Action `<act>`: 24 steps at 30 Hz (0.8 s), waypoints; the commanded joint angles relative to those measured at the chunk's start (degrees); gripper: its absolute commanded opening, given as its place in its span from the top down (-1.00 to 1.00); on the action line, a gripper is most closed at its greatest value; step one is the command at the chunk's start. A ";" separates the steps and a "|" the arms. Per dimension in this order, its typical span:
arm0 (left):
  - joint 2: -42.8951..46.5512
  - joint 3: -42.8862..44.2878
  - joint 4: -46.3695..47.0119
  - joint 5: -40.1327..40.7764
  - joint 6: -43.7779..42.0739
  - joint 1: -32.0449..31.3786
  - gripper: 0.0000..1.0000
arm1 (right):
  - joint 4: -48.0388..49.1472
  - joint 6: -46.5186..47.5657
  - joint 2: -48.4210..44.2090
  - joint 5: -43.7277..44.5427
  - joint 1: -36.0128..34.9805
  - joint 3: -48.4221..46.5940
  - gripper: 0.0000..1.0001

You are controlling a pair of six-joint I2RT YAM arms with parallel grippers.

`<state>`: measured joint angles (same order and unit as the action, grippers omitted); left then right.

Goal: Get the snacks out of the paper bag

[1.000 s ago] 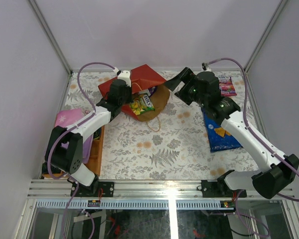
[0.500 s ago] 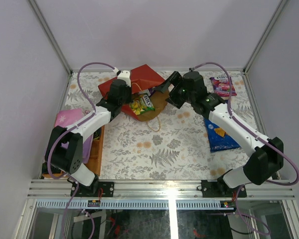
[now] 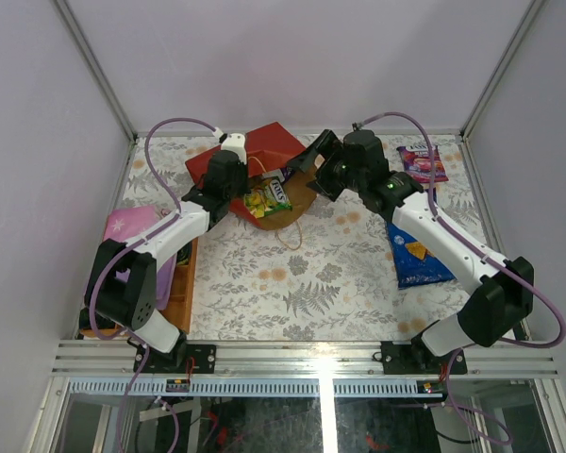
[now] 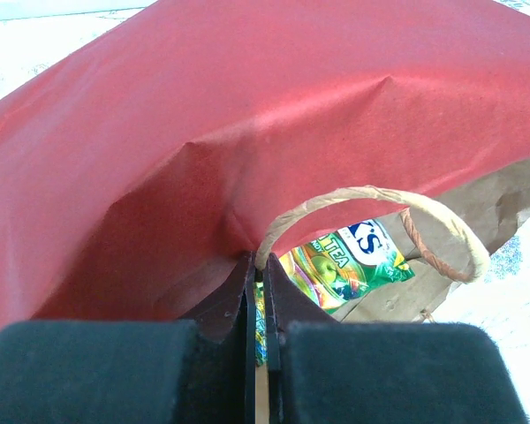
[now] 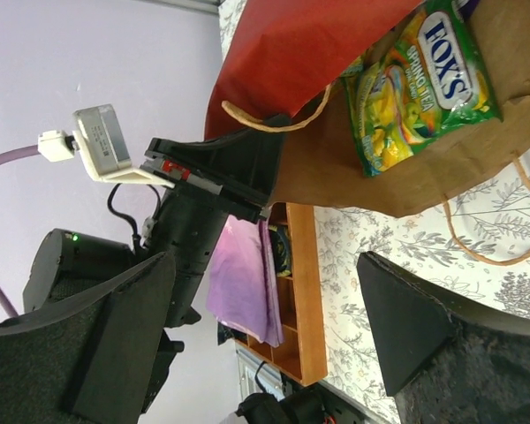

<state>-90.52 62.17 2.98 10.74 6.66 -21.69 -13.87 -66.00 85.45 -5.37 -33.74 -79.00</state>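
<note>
The red paper bag lies on its side at the back of the table, its brown inside facing right. A green-yellow Fox's packet lies in its mouth and also shows in the left wrist view and the right wrist view. My left gripper is shut on a cord handle of the bag. My right gripper is open and empty, just right of the bag's mouth. A blue Doritos bag and a purple packet lie on the table at the right.
A wooden compartment tray stands at the left edge with a flat pink-purple starred item on it; both show in the right wrist view, the tray and the item. White walls enclose the floral tablecloth.
My right arm has moved a little left beside the bag's mouth, jaws still open. The left gripper and the bag have stayed put.
</note>
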 commanded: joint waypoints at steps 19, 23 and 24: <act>2.45 0.45 -0.69 0.19 1.07 0.73 1.00 | 42.35 -3.17 3.45 2.27 -0.63 22.04 -0.71; 3.94 -1.26 0.61 -0.46 1.33 0.79 1.00 | 50.02 -11.28 13.12 0.45 -0.89 20.75 -0.51; 3.91 -1.63 1.18 -1.15 1.38 0.78 1.00 | 51.76 -13.26 15.20 0.54 -1.00 20.35 -0.48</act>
<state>-88.88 61.89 2.61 10.35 7.27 -21.69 22.59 -70.59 95.13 -5.28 -34.41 -55.68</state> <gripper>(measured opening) 0.012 0.767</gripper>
